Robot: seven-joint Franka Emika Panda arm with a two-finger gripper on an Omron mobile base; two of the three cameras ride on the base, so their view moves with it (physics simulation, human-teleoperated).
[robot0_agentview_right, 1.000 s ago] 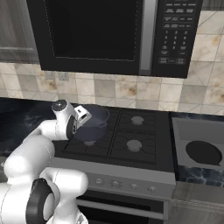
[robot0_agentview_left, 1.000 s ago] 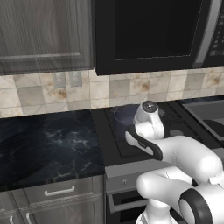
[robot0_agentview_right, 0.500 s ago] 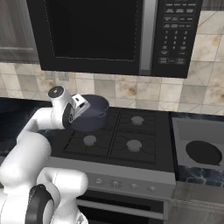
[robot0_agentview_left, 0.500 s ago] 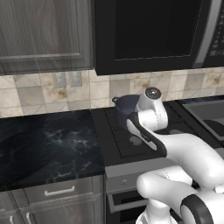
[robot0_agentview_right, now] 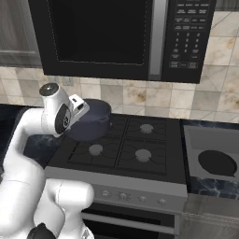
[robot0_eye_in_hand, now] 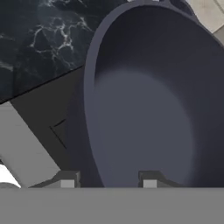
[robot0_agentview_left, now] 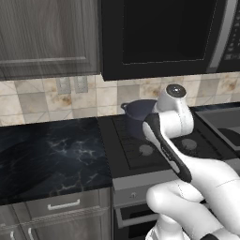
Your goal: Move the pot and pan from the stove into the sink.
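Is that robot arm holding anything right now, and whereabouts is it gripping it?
Yes: the pincer holds the pot by its rim wall, one finger inside, one outside.

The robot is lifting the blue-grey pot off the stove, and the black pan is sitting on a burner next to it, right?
Not quite. The pot is in the robot's fingers over the stove, but the black pan isn't on a burner. The right base view shows it lying in the sink beside the stove.

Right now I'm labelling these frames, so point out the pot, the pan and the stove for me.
pot point(robot0_agentview_right: 93, 122), right base view, its blue-grey side wall.
pan point(robot0_agentview_right: 217, 163), right base view, its flat black bottom.
stove point(robot0_agentview_right: 140, 149), right base view, the dark grate between the burners.
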